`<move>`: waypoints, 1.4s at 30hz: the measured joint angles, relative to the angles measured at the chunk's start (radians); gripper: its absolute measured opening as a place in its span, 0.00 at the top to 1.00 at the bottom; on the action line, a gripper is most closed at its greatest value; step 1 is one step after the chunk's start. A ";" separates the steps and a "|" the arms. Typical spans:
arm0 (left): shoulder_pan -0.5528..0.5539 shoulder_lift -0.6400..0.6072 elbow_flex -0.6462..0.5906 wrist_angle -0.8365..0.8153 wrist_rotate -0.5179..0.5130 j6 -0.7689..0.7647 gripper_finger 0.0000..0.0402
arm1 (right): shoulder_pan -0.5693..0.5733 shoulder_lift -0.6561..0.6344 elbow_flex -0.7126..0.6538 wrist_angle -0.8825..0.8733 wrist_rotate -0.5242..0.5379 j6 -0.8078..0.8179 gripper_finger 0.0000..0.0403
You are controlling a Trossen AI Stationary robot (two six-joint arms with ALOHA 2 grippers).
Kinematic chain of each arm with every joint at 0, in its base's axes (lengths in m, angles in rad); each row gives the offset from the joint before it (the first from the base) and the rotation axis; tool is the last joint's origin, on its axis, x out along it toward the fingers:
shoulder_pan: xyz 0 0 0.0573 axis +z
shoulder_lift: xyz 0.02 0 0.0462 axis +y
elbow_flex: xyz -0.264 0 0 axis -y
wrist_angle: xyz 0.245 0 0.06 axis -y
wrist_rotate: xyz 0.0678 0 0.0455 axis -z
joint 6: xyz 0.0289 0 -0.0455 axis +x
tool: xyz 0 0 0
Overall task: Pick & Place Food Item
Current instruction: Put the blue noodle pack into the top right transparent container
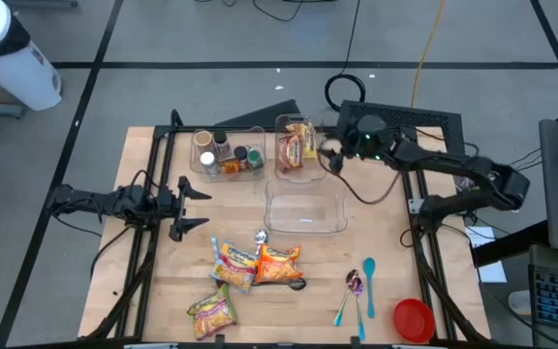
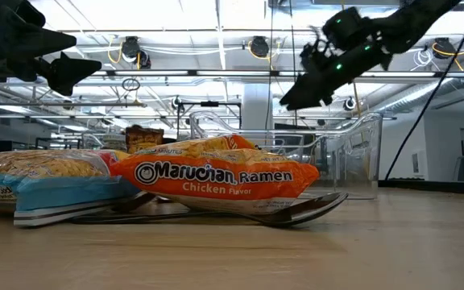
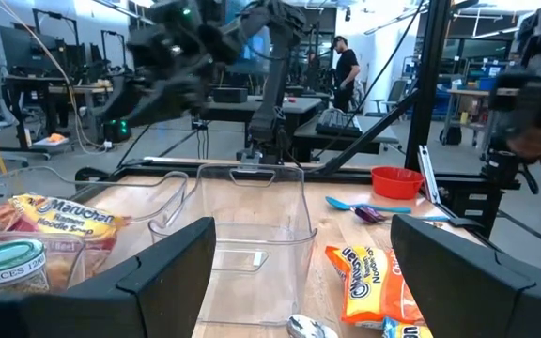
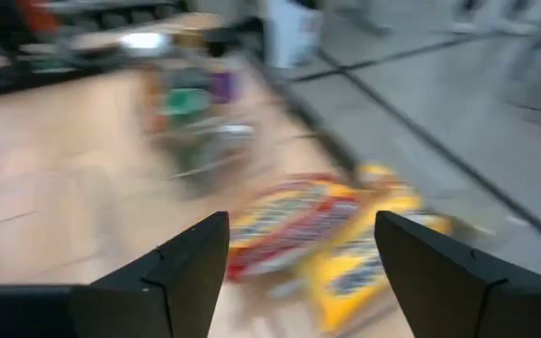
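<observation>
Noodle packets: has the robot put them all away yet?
Not yet. Two noodle packets already lie in the far clear bin, with the right end effector open beside them. Three ramen packets wait on the table; the left end effector is open, empty.

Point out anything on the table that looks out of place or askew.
One metal spoon lies pinned under the orange ramen packet, away from the other spoons near the red bowl. The ramen packets lie in a loose, overlapping heap. Nothing looks spilled or damaged.
</observation>
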 joint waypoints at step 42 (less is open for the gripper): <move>0.000 0.079 0.041 0.032 -0.041 -0.407 0.19 | 0.529 -0.332 -0.408 0.397 -0.311 0.174 0.40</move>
